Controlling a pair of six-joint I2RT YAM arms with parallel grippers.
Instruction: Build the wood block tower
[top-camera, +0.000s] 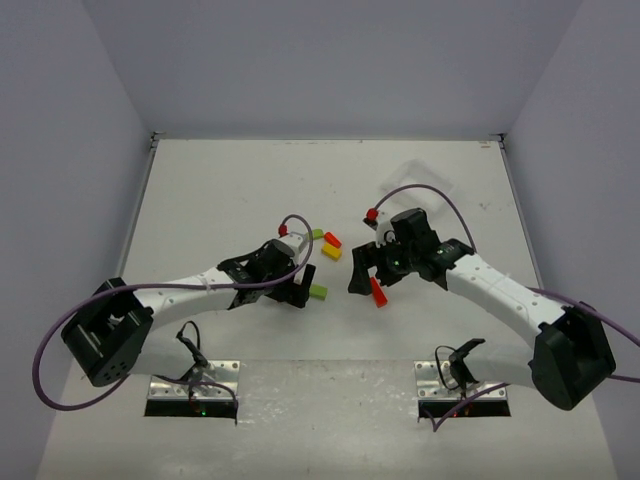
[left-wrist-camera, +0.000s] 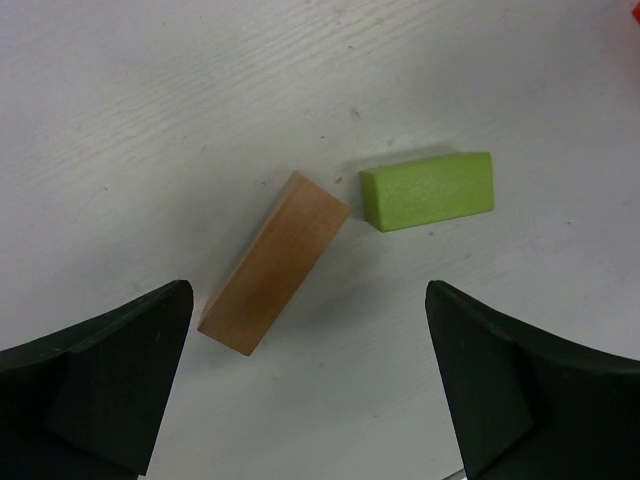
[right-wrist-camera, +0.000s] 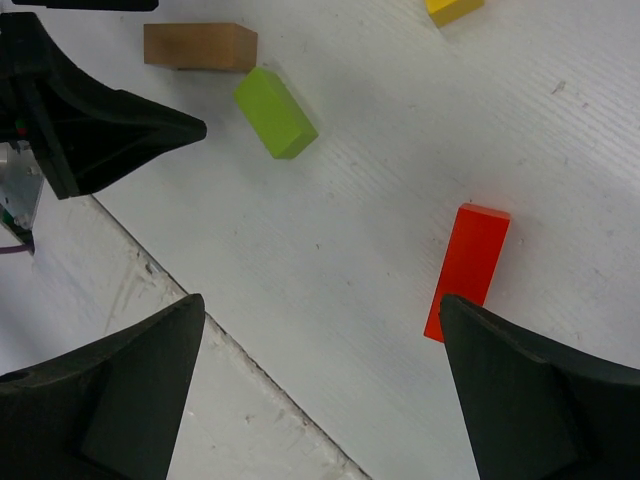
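Observation:
No stack stands; the blocks lie loose on the white table. A plain tan block (left-wrist-camera: 274, 263) lies flat between my left gripper's open fingers, nearer the left one, with a green block (left-wrist-camera: 428, 190) just beyond it. My left gripper (left-wrist-camera: 308, 295) is open and empty, low over them (top-camera: 290, 285). My right gripper (right-wrist-camera: 322, 305) is open and empty; a red block (right-wrist-camera: 467, 270) lies flat by its right fingertip. The red block (top-camera: 379, 291), green block (top-camera: 319, 292), a yellow block (top-camera: 331, 252) and an orange-red block (top-camera: 332, 239) show from above.
A clear plastic tray (top-camera: 420, 185) lies at the back right. The right wrist view shows the left gripper's finger (right-wrist-camera: 110, 115) close by the tan block (right-wrist-camera: 200, 46) and green block (right-wrist-camera: 276, 112). A seam in the table (right-wrist-camera: 200, 320) runs near my arm bases.

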